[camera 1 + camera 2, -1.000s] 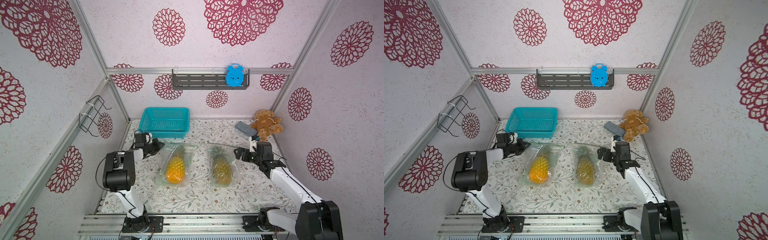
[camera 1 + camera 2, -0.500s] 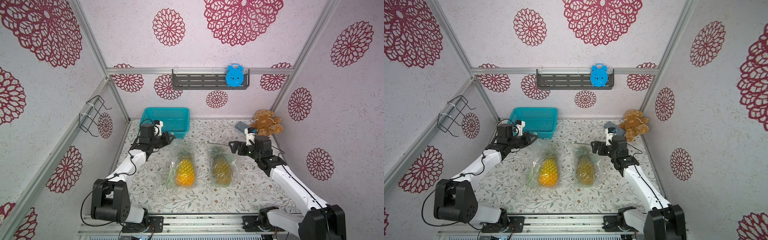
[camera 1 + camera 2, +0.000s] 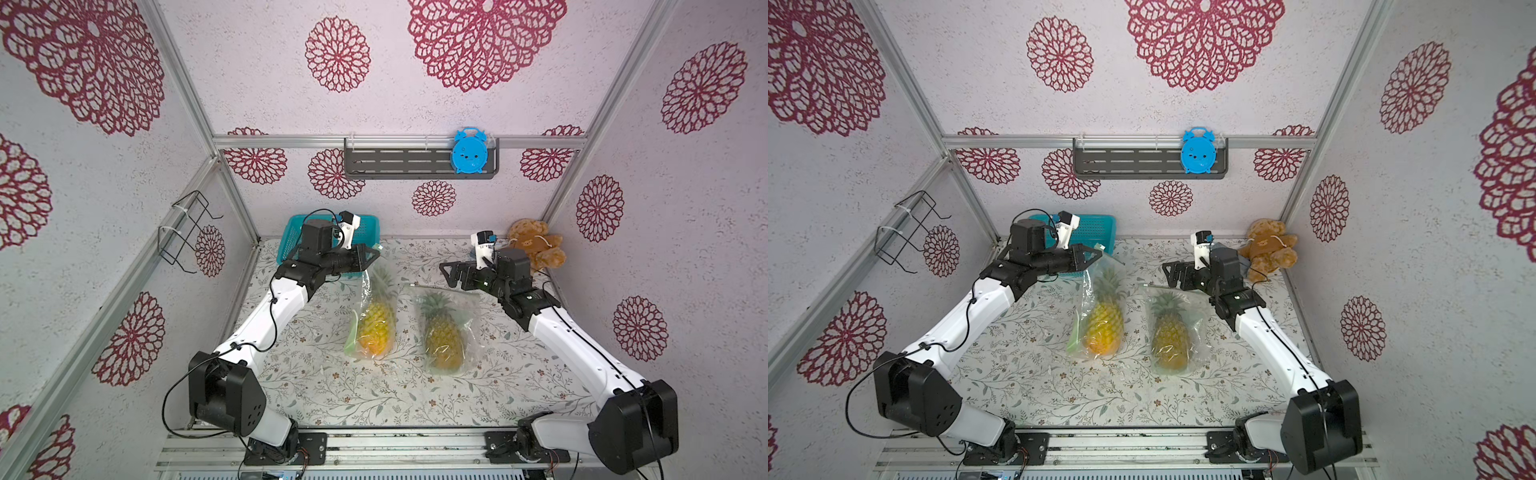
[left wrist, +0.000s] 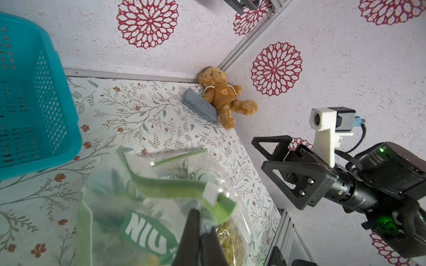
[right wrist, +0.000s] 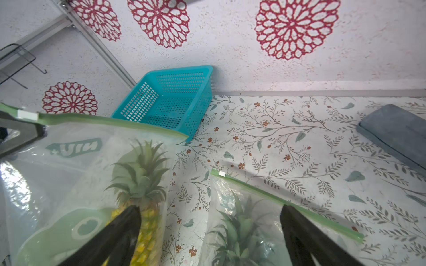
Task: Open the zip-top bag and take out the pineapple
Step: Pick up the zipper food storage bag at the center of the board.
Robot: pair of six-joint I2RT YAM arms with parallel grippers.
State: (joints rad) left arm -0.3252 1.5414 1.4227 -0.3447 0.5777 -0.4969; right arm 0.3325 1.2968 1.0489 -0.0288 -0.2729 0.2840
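Two clear zip-top bags stand side by side on the flowered table, each holding a pineapple. My left gripper (image 3: 374, 253) (image 4: 199, 221) is shut on the top corner of the left bag (image 3: 365, 291), just under its green zip strip (image 4: 175, 187) and white slider (image 4: 211, 193). That bag's top hangs lifted, with its yellow pineapple (image 3: 376, 330) (image 5: 140, 175) resting low. The right bag (image 3: 446, 328) lies flat with its zip strip (image 5: 285, 202) closed. My right gripper (image 3: 446, 272) (image 5: 211, 207) hovers open above that bag's top, holding nothing.
A teal basket (image 3: 370, 226) (image 5: 175, 99) stands at the back left, right behind my left gripper. A teddy bear (image 3: 536, 247) and a grey block (image 4: 199, 107) lie in the back right corner. A wire rack (image 3: 187, 232) hangs on the left wall.
My left arm has risen and swung right with the bag corner, pulling the left bag's top up and the bag rightward. The right gripper has lifted, staying open.
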